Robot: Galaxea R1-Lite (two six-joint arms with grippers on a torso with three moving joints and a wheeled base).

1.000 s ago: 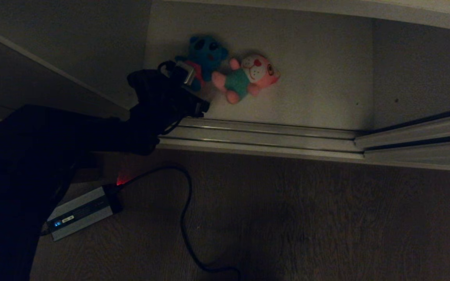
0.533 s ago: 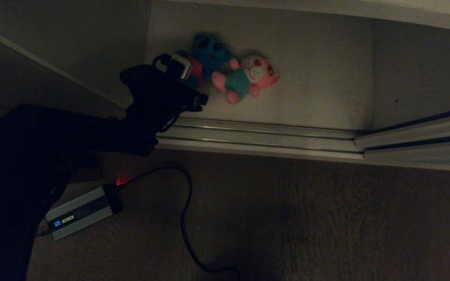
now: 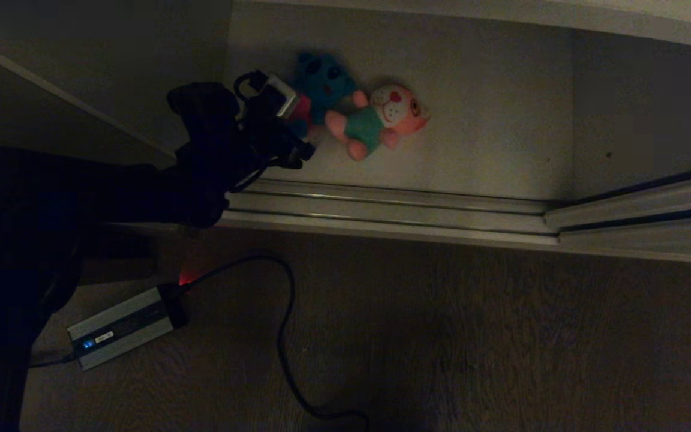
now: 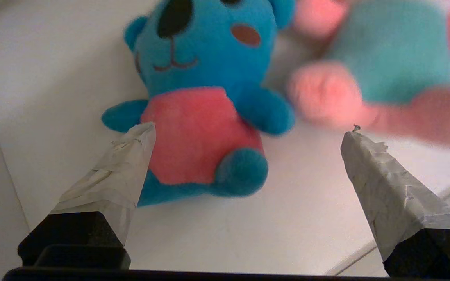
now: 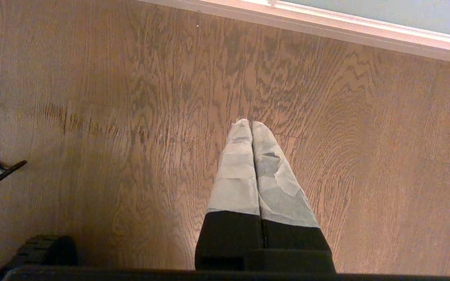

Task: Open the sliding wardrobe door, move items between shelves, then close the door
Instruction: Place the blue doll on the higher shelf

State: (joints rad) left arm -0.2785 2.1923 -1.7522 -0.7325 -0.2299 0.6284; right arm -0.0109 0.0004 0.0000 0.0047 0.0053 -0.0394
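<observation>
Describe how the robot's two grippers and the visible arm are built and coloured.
The left gripper has two tapered fingers wrapped in crinkled pale tape on black bases. The right gripper has the same taped fingers and black bases. In the head view the left arm is black, with a looped black cable and a silver block at its wrist.

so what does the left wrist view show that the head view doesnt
Only the left wrist view: the open left gripper, its taped fingertips apart before the blue toy.

Only the head view: the door track, wood floor, a power brick with cable.

Both: blue toy, pink toy, white shelf.
</observation>
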